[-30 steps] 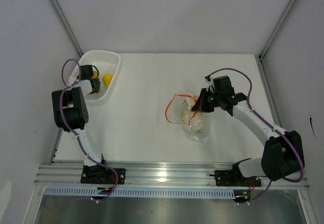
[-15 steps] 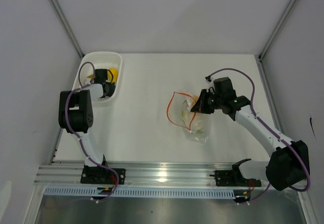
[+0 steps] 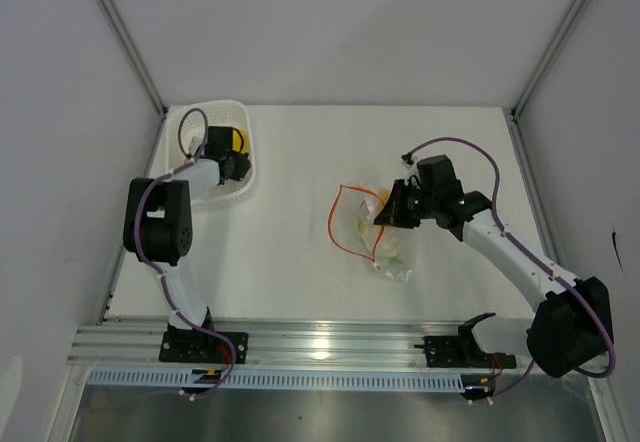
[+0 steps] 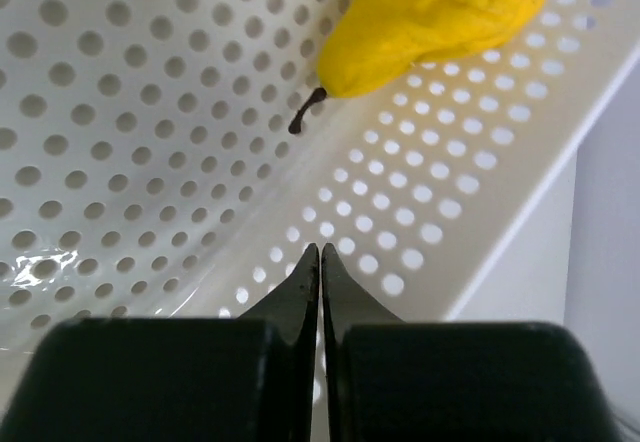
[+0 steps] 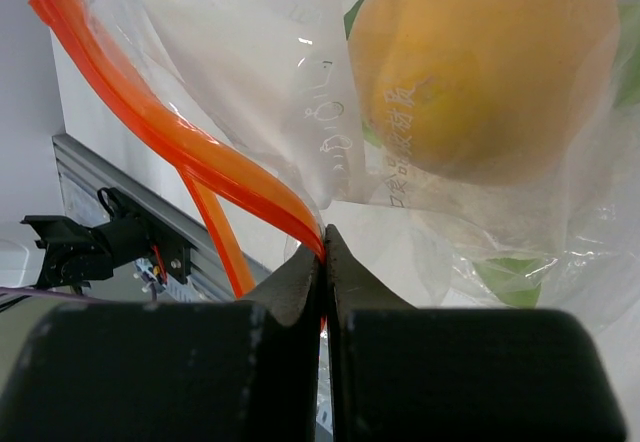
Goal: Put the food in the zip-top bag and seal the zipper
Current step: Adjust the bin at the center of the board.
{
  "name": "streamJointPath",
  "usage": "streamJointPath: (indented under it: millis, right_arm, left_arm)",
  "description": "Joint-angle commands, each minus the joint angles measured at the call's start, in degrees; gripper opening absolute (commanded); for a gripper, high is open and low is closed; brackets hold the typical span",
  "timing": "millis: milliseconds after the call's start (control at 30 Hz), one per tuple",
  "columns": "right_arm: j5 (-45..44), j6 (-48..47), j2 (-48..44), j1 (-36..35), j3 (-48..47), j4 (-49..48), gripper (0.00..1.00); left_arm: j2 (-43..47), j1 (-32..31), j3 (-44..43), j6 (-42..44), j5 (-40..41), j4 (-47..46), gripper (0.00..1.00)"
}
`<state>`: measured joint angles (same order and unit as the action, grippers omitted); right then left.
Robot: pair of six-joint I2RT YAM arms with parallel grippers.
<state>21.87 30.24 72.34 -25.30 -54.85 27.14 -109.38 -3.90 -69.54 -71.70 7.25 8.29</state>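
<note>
Table: white tabletop [image 3: 290, 162]
Basket: white perforated plastic basket [image 3: 215, 105], far-left corner
Bag: clear crinkly zip-top bag [image 3: 385, 247] mid-table, right gripper [image 5: 325, 237] pinched on its orange-red zipper strip [image 5: 150, 132]
Pear: yellow pear-shaped toy fruit [image 4: 430, 12] in basket, just ahead-right of left gripper [image 4: 320, 262], stem toward it
Left claw: fingers together, nothing held

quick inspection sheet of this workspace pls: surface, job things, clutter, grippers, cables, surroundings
surface: white table, no spills seen
job's things: zip-top bag lies on the table, its orange-red zipper unsealed; orange fruit inside; yellow pear in the white perforated basket
clutter: nothing seen
grippers: left gripper shut, empty, short of the pear; right gripper shut on the bag's mouth at the zipper
cables: purple cables loop along both arms
surroundings: white walls, aluminium rail at near edge
</note>
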Motion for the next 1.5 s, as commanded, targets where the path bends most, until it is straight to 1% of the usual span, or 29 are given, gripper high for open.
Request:
streamJointPath:
  millis: [0,67,133,167,200,233,300,333,433,467,500,533,633,667,700,733,767,867,1000,1100,1167,1300,1367,1400,1467]
  right_arm:
    - [-0.8,0.3,-0.9,-0.6,-0.3,-0.1,0.00]
    - [-0.9,-0.1,-0.7,-0.6,-0.3,0.0,0.00]
    - [-0.7,-0.2,-0.6,-0.6,-0.4,0.1,0.00]
    - [-0.7,-0.2,-0.4,-0.6,-0.4,0.1,0.00]
    - [-0.6,-0.2,-0.5,-0.6,-0.4,0.0,0.00]
    - [-0.6,-0.1,-0.6,-0.7,-0.3,0.1,0.00]
    - [-0.5,-0.2,-0.7,-0.8,-0.2,0.0,0.00]
    - [-0.6,-0.3,-0.8,-0.9,-0.1,-0.2,0.00]
    - [-0.5,-0.4,-0.7,-0.8,0.3,-0.4,0.00]
    - [-0.5,-0.5,-0.6,-0.8,0.3,-0.5,0.00]
    - [-0.4,-0.5,-0.5,-0.8,0.4,-0.7,0.00]
    - [-0.3,-0.7,-0.4,-0.8,0.5,-0.9,0.00]
    - [0.1,-0.9,-0.1,-0.8,0.8,-1.2,0.00]
    - [0.2,-0.9,0.0,-0.8,0.9,-1.2,0.00]
    - [0.3,-1.1,0.0,-0.8,1.0,-1.3,0.00]
    - [0.3,-1.1,0.0,-0.8,1.1,-1.3,0.00]
    - [0.3,-1.3,0.1,-0.8,1.1,-1.4,0.00]
    - [0.4,-1.6,0.3,-0.8,1.2,-1.1,0.00]
    - [0.5,-1.7,0.5,-0.8,1.3,-1.5,0.00]
    - [0.5,-1.5,0.9,-0.9,1.3,-1.9,0.00]
    - [0.6,-1.3,1.2,-0.8,1.3,-2.1,0.00]
    - [0.7,-0.9,1.6,-0.8,1.4,-2.7,0.00]
    - [0.5,-0.9,1.5,-0.9,1.4,-2.5,0.00]
    - [0.4,-0.9,1.4,-0.9,1.4,-2.4,0.00]
    - [0.2,-1.0,1.4,-0.9,1.5,-2.2,0.00]
  left_arm:
    - [3.0,-0.9,-2.7,4.1,-2.0,0.1,0.01]
    - [3.6,-1.3,-2.7,5.4,-2.6,0.1,0.01]
    - [5.5,-1.3,-2.4,9.0,-2.9,-0.9,0.09]
    - [6.4,-1.3,-2.4,10.6,-1.9,-1.0,0.15]
    - [7.9,-1.3,-2.6,14.2,-1.2,-0.6,0.20]
    - [8.6,-1.3,-2.9,15.9,-0.1,-0.1,0.32]
    - [9.9,-1.1,-5.1,19.5,4.5,4.2,0.45]
    - [10.2,-0.8,-6.0,20.7,6.1,5.6,0.58]
    - [10.3,0.5,-9.8,22.7,12.3,13.1,0.73]
    - [10.2,0.9,-11.2,23.1,13.7,14.8,0.82]
    - [10.2,1.3,-12.1,23.7,16.3,17.7,0.87]
    - [9.9,2.3,-12.8,24.6,17.3,18.5,0.92]
    - [9.0,3.7,-13.8,28.6,18.1,18.9,0.94]
    - [7.6,5.6,-14.1,29.6,18.0,18.9,0.94]
    - [6.6,6.0,-14.5,31.1,18.2,20.1,0.94]
    - [5.6,6.7,-17.5,31.4,19.5,21.7,0.95]
    - [3.6,7.1,-18.7,31.9,20.3,23.9,0.95]
    - [1.1,8.0,-22.1,37.0,19.7,22.2,0.95]
    - [-3.7,9.0,-26.5,41.8,18.5,23.0,0.96]
    - [-5.1,9.4,-28.1,46.2,12.4,20.6,0.96]
    - [-7.1,9.6,-29.9,46.6,11.3,22.6,0.96]
    - [-10.2,10.1,-33.1,48.2,6.1,24.0,0.96]
    - [-11.6,10.8,-33.3,47.7,5.1,24.8,0.97]
    - [-11.8,11.3,-32.8,47.8,2.9,24.5,0.98]
    - [-12.7,11.8,-32.3,47.8,1.3,24.2,0.98]
